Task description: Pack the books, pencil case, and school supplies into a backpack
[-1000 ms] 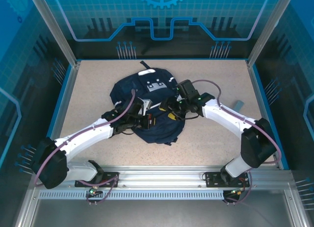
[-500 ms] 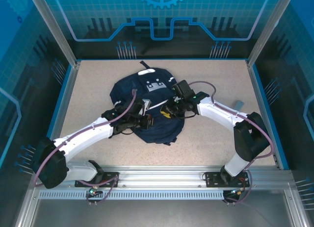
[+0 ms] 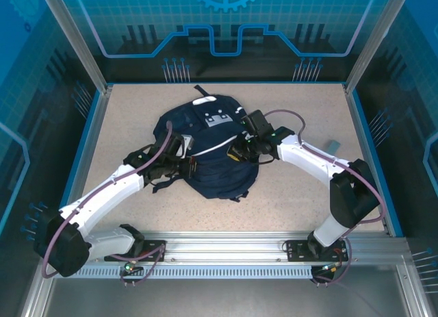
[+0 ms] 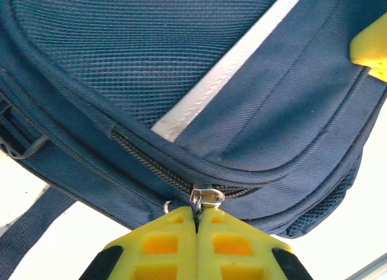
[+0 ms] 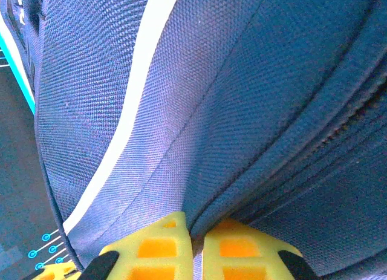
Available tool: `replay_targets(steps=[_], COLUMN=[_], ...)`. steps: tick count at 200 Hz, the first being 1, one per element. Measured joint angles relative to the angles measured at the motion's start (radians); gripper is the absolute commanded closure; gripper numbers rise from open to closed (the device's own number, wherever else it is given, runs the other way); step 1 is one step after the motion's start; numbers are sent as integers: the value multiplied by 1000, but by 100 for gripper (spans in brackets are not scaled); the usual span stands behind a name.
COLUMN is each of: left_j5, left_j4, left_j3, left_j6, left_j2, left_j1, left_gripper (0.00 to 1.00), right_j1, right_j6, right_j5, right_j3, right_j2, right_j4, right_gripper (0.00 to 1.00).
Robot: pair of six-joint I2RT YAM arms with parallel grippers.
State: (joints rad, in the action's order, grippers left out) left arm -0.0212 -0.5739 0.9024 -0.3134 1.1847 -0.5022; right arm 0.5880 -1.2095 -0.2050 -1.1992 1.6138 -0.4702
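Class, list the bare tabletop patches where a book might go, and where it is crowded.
Free: the far-left corner of the table, the far-right corner, and the near strip between the backpack and the front rail. Crowded: the backpack's sides, where the left gripper pinches its zipper pull and the right gripper its fabric.

Left end effector [image 4: 196,212] and right end effector [image 5: 196,224] both pinched closed.

The top camera looks down from above and behind the arm bases over the whole table [image 3: 301,187]. Each wrist camera sights along its own jaws, very close to the backpack [image 3: 212,156] just ahead of them. All views share its white stripe [image 4: 230,68].
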Motion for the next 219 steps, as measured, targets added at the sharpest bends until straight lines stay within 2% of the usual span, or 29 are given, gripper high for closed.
replay_targets(steps=[38,85,130,145,158,171,184,219], left_j5=[-1,-21,-18,-13,-8,11,38,53], left_j4=[5,10,6,6,3,2,8,15], left_j3=[1,87,163,170,172,173,175,178], left_j6=[0,34,85,88,88,86,83,73], left_j2=[23,137,222,237,241,242,241,202], left_j1=[56,105,129,134,135,137,151,172], left_gripper=[100,100,100,100,85,69,54,28], right_j1=[0,0,0,0,0,0,0,-4], right_j6=[10,30,44,51,64,82,103,190], right_j5=[1,52,67,63,54,40,34,52], right_j3=[0,-14,-19,-19,-19,-20,-22,-53], right_j2=[0,0,0,0,0,0,0,-18], right_j4=[0,-4,8,15,19,12,-2,-67], right_gripper=[91,91,88,83,74,56,44,27])
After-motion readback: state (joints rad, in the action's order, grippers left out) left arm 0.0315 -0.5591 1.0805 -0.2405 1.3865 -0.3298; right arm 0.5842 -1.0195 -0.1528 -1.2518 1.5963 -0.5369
